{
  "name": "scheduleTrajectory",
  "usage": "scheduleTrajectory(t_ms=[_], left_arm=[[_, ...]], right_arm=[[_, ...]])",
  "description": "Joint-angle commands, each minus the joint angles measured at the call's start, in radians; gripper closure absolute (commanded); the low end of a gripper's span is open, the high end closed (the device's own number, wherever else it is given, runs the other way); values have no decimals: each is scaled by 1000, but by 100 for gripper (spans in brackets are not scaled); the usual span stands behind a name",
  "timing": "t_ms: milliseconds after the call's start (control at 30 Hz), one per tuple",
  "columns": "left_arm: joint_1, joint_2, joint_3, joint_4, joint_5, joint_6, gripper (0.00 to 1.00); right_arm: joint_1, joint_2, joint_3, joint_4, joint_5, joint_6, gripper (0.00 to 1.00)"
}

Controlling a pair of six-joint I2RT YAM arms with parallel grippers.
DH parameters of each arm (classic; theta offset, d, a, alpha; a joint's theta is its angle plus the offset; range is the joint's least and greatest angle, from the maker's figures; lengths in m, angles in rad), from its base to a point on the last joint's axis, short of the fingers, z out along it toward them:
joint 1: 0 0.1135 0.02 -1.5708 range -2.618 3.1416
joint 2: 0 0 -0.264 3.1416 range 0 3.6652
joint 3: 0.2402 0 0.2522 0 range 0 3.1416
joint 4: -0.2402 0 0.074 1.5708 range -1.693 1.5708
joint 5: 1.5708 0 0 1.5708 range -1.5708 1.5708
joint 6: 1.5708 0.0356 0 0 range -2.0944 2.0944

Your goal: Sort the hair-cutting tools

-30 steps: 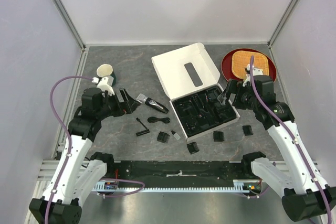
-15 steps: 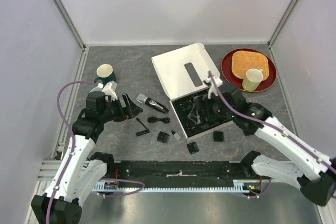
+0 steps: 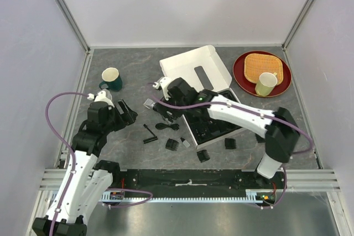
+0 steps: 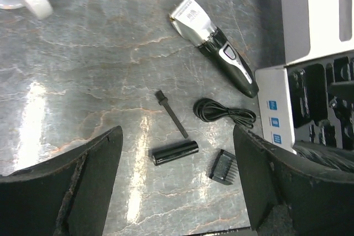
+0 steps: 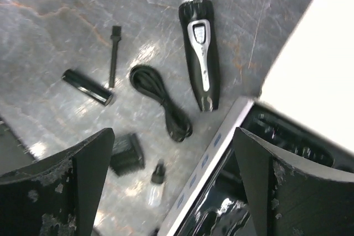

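The slim black clipper with a silver head [image 3: 150, 103] lies left of the box; it also shows in the left wrist view [image 4: 213, 45] and the right wrist view [image 5: 199, 53]. Below it lie the coiled cord [image 3: 167, 126] [image 5: 160, 100], a thin brush [image 4: 171, 113] [image 5: 113, 53], a black cylinder [image 4: 175, 152] [image 5: 87, 87], a comb guard [image 3: 172, 144] [image 4: 227, 167] and a small bottle [image 5: 156, 183]. More comb guards [image 3: 203, 155] sit in front of the box. My right gripper [image 3: 166, 111] [image 5: 171, 186] is open over the clipper and cord. My left gripper [image 3: 126, 113] [image 4: 177, 192] is open and empty, left of them.
The white cardboard box [image 3: 193, 73] with its black tray insert [image 3: 218, 122] stands open mid-table, its edge in the right wrist view [image 5: 221, 153]. A green cup [image 3: 112, 78] stands at the left. A red plate [image 3: 239, 70] with a yellow cup [image 3: 265, 84] is at the back right.
My right arm has swung left from the box's right side, across the tray, to above the clipper and cord. My left gripper has drawn back slightly towards the left. Both stay open.
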Motion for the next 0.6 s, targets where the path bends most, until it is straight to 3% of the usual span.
scheduleTrajectory(t_ms=[0, 167, 333, 500, 567], left_arm=[[1, -51, 25, -18, -123, -52, 14], [2, -82, 14, -35, -223, -82, 13], [2, -67, 19, -37, -210, -79, 13], [1, -56, 19, -35, -203, -83, 13], [1, -48, 17, -37, -195, -83, 14]], right_arm=[[3, 146, 144, 5, -1, -194, 2], [-7, 338, 326, -80, -40, -219, 2], [-25, 497, 470, -122, -64, -212, 2], [-73, 660, 714, -285, -107, -83, 3], [-94, 696, 729, -311, -135, -61, 5]])
